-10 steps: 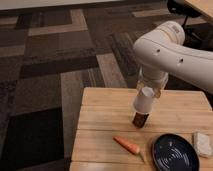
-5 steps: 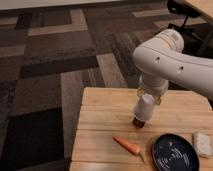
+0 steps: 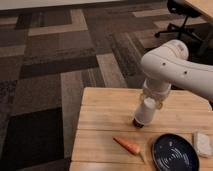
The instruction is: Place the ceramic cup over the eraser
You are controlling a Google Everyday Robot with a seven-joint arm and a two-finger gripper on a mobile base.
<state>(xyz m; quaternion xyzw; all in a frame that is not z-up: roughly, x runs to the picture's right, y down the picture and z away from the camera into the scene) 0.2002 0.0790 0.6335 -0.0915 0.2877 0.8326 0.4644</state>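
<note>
**Cup over the eraser**

The cup (image 3: 146, 111) hangs directly below the gripper (image 3: 151, 101), which comes down from the white arm (image 3: 172, 70) over the middle of the wooden table (image 3: 100, 125). The cup is inverted: its wide mouth faces down and its narrower base points up into the gripper. It is tilted slightly, the top leaning toward the arm. Under the cup's lower rim a dark sliver of the eraser (image 3: 137, 123) shows at the table surface, mostly covered by the cup. The rim is still clear of the table.

The gripper has hold of the cup at its upper end; its parts sit close against the cup's sides, though the exact contact is hard to make out behind the wrist.

The cup is plain white, smooth, without a handle, and tapered. The eraser appears only as a small dark shape at the cup's left foot.

A carrot (image 3: 127, 145) lies on the table nearer the front edge, left of a dark blue plate (image 3: 174, 153). A pale block (image 3: 202, 144) rests just right of the plate. Beyond the table is patterned carpet (image 3: 60, 55), and a chair (image 3: 182, 20) stands at the far right.
</note>
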